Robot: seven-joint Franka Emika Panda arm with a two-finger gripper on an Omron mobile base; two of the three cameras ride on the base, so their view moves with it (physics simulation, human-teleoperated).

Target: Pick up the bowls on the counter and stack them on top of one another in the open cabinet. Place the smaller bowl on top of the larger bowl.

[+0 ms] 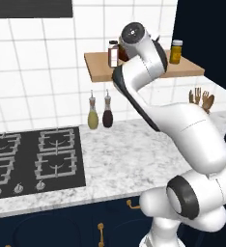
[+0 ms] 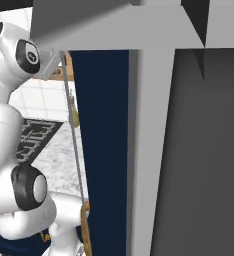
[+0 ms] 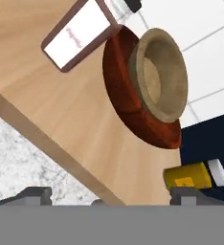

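Smaller bowl [image 3: 161, 76] nested in larger bowl [image 3: 128, 103] (clear of gripper [image 3: 109, 194])

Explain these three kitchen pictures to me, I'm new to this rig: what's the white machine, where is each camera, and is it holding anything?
The white machine is a robot arm on a driving base. Two cameras ride on the base, behind the arm to its left and right. The third sits on the hand and looks along the gripper, which is open and holds nothing. That view shows the smaller bowl sitting inside the larger bowl on a wooden shelf, between a white-labelled bottle and a yellow jar. Below, the marble counter carries a stove and two oil bottles.
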